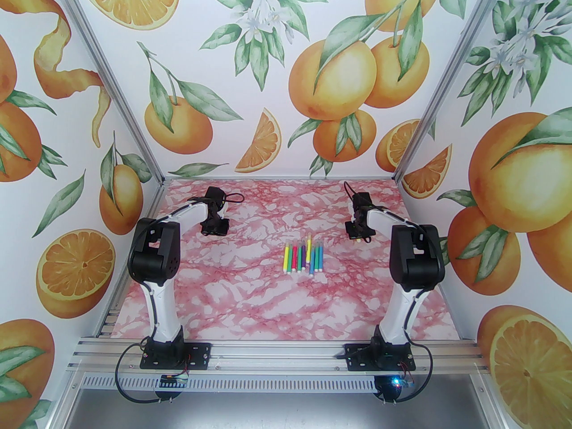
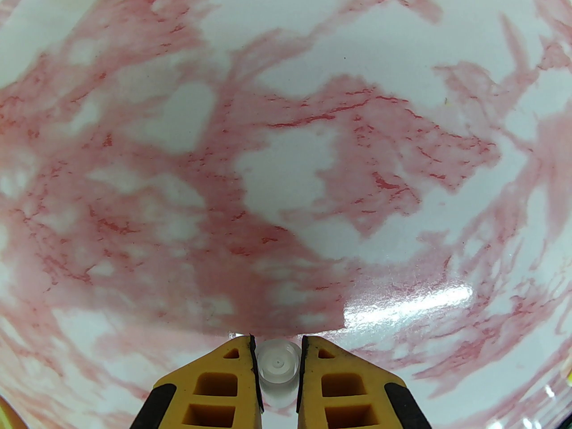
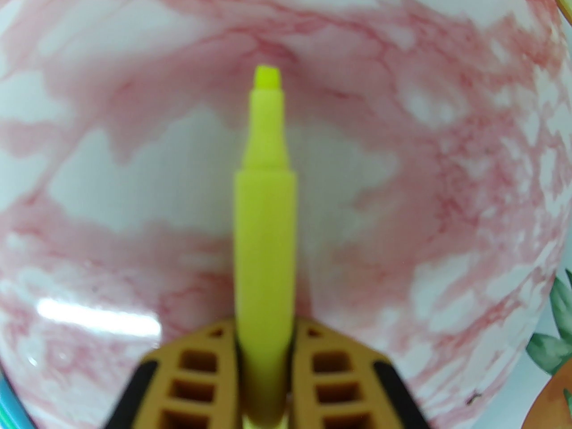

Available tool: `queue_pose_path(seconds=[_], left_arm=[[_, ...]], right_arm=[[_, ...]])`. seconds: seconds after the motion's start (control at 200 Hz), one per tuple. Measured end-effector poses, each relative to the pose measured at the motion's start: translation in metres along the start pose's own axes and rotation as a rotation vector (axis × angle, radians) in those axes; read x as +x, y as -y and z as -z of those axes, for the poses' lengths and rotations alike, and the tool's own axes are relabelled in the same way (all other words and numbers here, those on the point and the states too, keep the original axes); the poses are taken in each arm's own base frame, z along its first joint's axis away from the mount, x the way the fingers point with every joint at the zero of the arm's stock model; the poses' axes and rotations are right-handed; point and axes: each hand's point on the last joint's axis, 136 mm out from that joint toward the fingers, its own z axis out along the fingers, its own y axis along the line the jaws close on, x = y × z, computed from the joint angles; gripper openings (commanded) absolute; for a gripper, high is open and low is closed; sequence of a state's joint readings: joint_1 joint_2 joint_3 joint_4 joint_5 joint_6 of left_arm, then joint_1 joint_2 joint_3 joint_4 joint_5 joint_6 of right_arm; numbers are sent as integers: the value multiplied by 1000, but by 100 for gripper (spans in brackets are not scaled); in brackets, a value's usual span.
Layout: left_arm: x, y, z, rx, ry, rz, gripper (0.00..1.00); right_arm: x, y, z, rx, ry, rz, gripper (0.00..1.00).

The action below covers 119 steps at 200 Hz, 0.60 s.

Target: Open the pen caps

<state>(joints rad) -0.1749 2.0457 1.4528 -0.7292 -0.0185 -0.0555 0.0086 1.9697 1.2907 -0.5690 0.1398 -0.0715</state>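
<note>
Left gripper (image 2: 278,351): jaws narrow, pinching a clear pen cap (image 2: 277,364) side-on, open end toward the camera. It hangs over bare surface (image 1: 250,302), far left.

Right gripper (image 3: 263,329): jaws narrow on a yellow pen (image 3: 266,221) held by its rear half, chisel tip bare and pointing away, far right.

The rest of the pens (image 1: 304,257) lie in a tight row mid-surface, between the two arms and nearer than both.

Step, as judged: cap is off this pen, so both pieces get set down.
- Lower the cap close to the surface before letting go. It is round and looks likely to roll.
- Lay the pen flat, well apart from the row, so the done one doesn't mix with the capped ones.
- Keep the wet tip off the surface if possible.

Hard to make out:
- Cap is not discernible in the top view.
- The pen's rear end is buried between the jaws.
- Right wrist view is soft.
- The row is too small to count pens or check their caps.
</note>
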Motion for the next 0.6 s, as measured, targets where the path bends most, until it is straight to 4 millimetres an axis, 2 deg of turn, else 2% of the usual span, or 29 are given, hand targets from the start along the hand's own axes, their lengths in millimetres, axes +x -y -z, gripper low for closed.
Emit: queue_pose_path(seconds=[0.595], left_arm=[[2,6,-7,36,-13,17,29]], right_arm=[[3,0,0,-18,-12,-19,29]])
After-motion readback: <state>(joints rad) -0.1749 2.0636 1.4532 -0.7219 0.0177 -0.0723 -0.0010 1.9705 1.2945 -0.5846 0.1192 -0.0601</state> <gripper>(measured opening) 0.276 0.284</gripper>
